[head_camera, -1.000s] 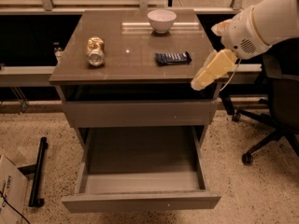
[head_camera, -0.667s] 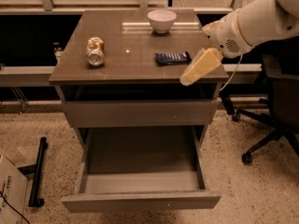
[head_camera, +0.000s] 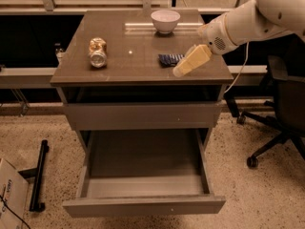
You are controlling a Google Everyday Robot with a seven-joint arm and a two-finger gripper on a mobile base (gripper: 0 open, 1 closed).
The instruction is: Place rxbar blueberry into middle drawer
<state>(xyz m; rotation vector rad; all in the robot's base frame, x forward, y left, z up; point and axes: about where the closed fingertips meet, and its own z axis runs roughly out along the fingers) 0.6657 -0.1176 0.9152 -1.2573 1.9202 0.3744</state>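
The rxbar blueberry (head_camera: 168,59) lies flat on the cabinet top, right of centre, its dark navy wrapper partly covered at the right end. My gripper (head_camera: 181,70), cream-coloured on a white arm reaching in from the upper right, points down and left and sits just over the bar's right end. The middle drawer (head_camera: 143,205) is pulled far out below the cabinet top, and its grey box holds nothing.
A gold and silver can (head_camera: 97,51) lies on the top's left side. A white bowl (head_camera: 165,20) stands at the back. A shut drawer front (head_camera: 143,116) sits above the open one. An office chair (head_camera: 281,113) stands right, a box (head_camera: 9,194) and black stand (head_camera: 38,175) left.
My gripper has moved left across the cabinet top's right edge and now overlaps the right end of the rxbar. The bar, can, bowl and drawer have not moved.
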